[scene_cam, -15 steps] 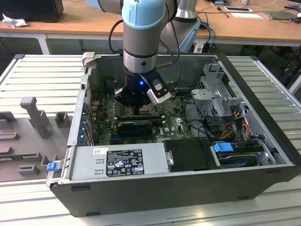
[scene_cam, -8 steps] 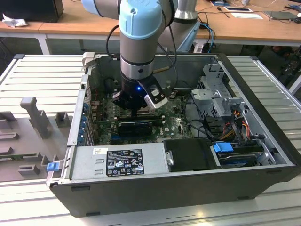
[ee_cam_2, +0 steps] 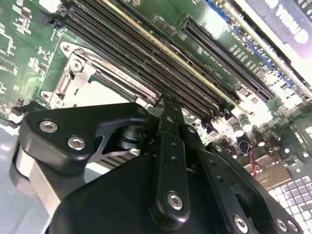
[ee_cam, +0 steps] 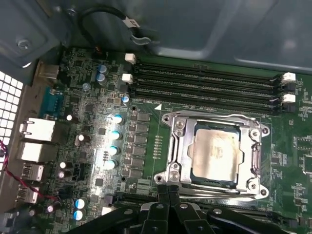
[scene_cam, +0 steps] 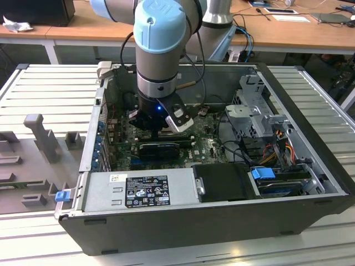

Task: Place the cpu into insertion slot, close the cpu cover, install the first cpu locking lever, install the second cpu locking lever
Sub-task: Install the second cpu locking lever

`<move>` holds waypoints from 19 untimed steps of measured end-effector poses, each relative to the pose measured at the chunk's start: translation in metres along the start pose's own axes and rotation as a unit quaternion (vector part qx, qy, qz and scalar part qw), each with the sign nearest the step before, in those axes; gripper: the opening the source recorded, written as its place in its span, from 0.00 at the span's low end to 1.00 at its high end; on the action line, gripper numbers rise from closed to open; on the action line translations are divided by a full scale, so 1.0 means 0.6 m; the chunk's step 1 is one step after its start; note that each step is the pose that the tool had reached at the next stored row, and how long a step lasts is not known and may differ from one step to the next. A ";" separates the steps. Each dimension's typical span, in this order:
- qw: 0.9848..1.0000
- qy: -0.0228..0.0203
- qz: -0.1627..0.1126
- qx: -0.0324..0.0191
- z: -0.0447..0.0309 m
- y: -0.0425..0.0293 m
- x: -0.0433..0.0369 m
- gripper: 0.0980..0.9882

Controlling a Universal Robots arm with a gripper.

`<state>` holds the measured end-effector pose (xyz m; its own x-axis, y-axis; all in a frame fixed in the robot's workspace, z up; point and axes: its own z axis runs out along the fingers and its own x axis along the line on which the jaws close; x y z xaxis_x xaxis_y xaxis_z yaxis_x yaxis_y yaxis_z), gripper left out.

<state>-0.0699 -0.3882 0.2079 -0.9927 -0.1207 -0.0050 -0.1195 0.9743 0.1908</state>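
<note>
In the first wrist view the cpu (ee_cam: 216, 152), a pale silvery square chip, lies flat in the insertion slot, whose dark rim (ee_cam: 214, 181) shows along one edge of the chip. The cpu cover (ee_cam: 176, 146), a silver metal frame, lies down around the chip. A thin locking lever rod (ee_cam: 219, 117) runs along the cover's side by the memory slots. My gripper (ee_cam: 168, 191) sits at the opposite edge of the socket, its black fingers pressed together with nothing visible between them. The second wrist view shows the gripper (ee_cam_2: 168, 105) from behind, next to the cover (ee_cam_2: 97, 73). In the exterior view the gripper (scene_cam: 161, 133) is low inside the computer case.
Long black memory slots (ee_cam: 204, 83) run beside the socket. Capacitors (ee_cam: 114, 134) and rear ports (ee_cam: 36, 129) stand on its other side. A black cable (ee_cam: 112, 14) hangs at the case wall. The power supply (scene_cam: 138, 188) and drive cage (scene_cam: 255, 105) crowd the case.
</note>
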 end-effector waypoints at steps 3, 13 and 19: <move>1.000 -0.001 -0.001 -0.006 0.003 -0.002 0.002 0.01; 0.999 -0.005 -0.003 -0.037 0.017 -0.004 0.006 0.01; 0.999 -0.004 -0.003 -0.037 0.002 -0.001 0.006 0.01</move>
<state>-0.0734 -0.3888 0.2063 -0.9921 -0.1247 -0.0151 -0.1243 0.9568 0.2630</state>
